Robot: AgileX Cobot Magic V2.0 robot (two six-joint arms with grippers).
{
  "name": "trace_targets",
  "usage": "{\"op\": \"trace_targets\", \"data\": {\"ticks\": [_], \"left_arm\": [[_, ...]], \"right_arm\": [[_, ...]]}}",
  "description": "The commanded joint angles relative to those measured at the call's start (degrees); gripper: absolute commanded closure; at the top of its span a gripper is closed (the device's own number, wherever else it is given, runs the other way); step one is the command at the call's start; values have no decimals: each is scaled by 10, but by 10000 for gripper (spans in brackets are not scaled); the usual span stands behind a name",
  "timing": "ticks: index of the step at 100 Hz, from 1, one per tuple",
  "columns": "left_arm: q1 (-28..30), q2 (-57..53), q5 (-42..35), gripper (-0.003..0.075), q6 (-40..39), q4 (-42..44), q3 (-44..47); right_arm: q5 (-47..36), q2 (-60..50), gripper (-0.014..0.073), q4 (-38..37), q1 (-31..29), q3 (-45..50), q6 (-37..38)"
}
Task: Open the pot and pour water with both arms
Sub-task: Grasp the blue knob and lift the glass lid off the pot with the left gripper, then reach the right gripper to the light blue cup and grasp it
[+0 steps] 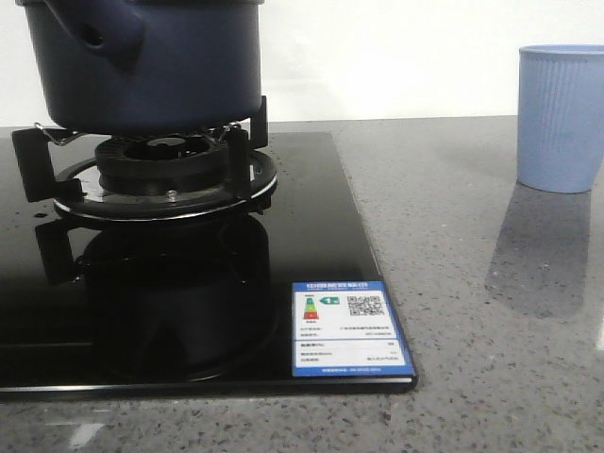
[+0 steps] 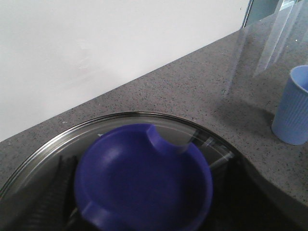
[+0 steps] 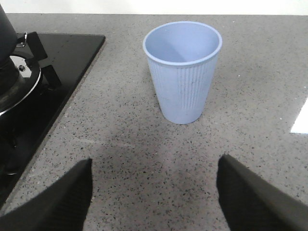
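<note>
The dark navy pot [image 1: 142, 66] stands on the burner grate at the far left, its handle socket [image 1: 104, 38] facing front; its top is cut off. In the left wrist view its glass lid [image 2: 120, 116] with a steel rim carries a blue knob [image 2: 144, 178], blurred and very close. My left gripper [image 2: 149, 166] is open, one dark finger [image 2: 53, 197] on each side of the knob; I cannot tell if they touch it. My right gripper [image 3: 154, 161] is open and empty above the counter, just short of the light blue ribbed cup [image 3: 183, 72]. Neither arm shows in the front view.
The black glass hob [image 1: 311, 236] with its burner grate [image 1: 245, 156] fills the left of the grey speckled counter [image 1: 472, 311]. The cup [image 1: 559, 118] stands at the far right. A white wall runs behind. The hob edge [image 3: 72, 72] lies beside the cup.
</note>
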Motion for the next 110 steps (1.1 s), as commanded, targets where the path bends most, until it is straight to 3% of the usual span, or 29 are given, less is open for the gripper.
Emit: {"op": "trace_targets", "data": {"ticks": [1, 19, 61, 110], "left_arm": [[-4, -17, -7, 244, 3, -26, -20], [-4, -17, -6, 389, 3, -28, -20], [16, -59, -15, 389, 3, -32, -20], [147, -133, -4, 389, 3, -88, -20]], "right_arm": [[-39, 7, 126, -1, 1, -21, -6], [-39, 7, 126, -1, 1, -21, -6], [-64, 39, 126, -18, 1, -19, -6], [-310, 236, 126, -23, 1, -19, -6]]}}
